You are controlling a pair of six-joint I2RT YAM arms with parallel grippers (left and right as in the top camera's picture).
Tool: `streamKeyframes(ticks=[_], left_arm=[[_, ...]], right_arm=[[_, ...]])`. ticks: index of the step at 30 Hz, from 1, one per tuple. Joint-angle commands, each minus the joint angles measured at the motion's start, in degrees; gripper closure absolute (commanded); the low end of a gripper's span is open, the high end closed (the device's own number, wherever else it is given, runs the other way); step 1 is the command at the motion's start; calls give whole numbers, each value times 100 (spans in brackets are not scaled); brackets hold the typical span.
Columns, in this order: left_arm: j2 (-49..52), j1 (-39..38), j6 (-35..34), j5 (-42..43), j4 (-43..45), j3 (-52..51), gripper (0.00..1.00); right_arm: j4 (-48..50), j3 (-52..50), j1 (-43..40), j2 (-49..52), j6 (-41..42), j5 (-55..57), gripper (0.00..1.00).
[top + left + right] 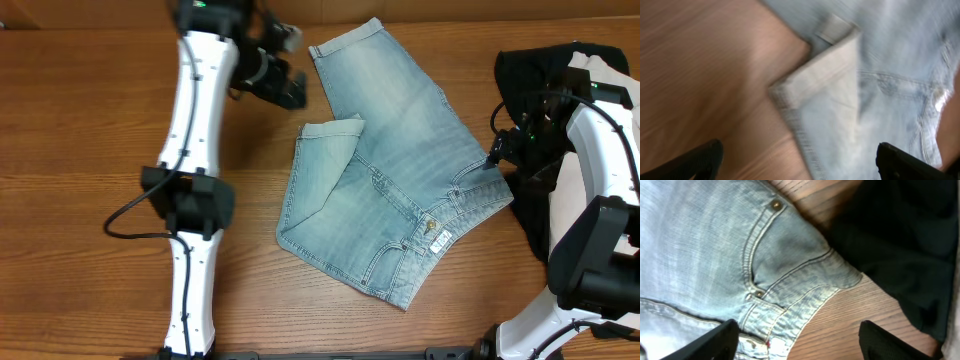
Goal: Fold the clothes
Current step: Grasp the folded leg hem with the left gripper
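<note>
Denim shorts (385, 170) lie spread on the wooden table (80, 130), with one leg hem turned over near the middle. The left gripper (290, 90) hangs beside the upper leg, jaws wide and empty. The right gripper (494, 156) stands at the waistband corner, jaws wide, holding nothing, near the black garment (530, 75).

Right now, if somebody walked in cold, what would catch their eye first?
Light-blue denim shorts lie spread across the middle of the wooden table, one leg cuff folded over. A black garment is heaped at the right edge, near the waistband. Both grippers are open: left gripper by the cuffs, right gripper by the waistband.
</note>
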Motion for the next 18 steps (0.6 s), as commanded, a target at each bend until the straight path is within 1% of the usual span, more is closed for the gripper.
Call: streamKeyframes(ticks=[1, 4, 9, 18], left_arm=[[-164, -345, 732, 109, -57, -472, 0], [-164, -516, 745, -85, 186, -1043, 0], [-164, -564, 745, -98, 763, -1814, 0], [-164, -531, 654, -164, 1449, -2435, 0]], right_arm=[[7, 92, 24, -74, -365, -293, 17], [17, 92, 55, -74, -365, -293, 17], [13, 92, 55, -74, -365, -293, 16], [15, 92, 55, -74, -369, -400, 16]])
